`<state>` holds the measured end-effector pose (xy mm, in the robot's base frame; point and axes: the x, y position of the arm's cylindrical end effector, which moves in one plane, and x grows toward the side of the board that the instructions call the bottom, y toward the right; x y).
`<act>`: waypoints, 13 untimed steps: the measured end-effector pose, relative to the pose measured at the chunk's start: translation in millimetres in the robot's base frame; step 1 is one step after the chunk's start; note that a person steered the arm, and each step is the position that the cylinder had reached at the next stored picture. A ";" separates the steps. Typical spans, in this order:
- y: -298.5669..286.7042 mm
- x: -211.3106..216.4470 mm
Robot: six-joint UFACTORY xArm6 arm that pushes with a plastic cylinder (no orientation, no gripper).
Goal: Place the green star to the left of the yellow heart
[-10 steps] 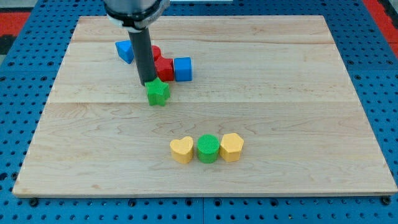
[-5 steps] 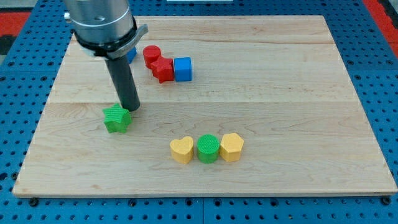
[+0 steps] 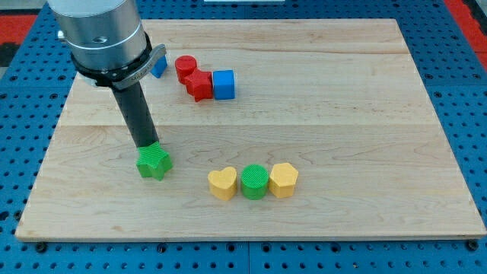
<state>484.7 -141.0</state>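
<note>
The green star (image 3: 154,163) lies on the wooden board (image 3: 342,114) left of centre, towards the view's bottom. My tip (image 3: 146,146) touches the star's upper left edge. The yellow heart (image 3: 222,183) lies to the star's right and slightly lower, with a clear gap between them. The heart is the left end of a row that also holds a green cylinder (image 3: 254,182) and a yellow hexagon-like block (image 3: 283,180).
Near the view's top a red cylinder (image 3: 185,67), a red star-like block (image 3: 200,84) and a blue cube (image 3: 224,84) sit clustered. Another blue block (image 3: 159,66) shows partly behind the arm. A blue pegboard (image 3: 456,91) surrounds the board.
The green star has been pushed from near the red and blue cluster down and left, then slightly right and down. My tip has followed it, staying at its upper side.
</note>
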 end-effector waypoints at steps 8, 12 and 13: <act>-43.3 67.1; 18.5 67.2; 12.3 64.9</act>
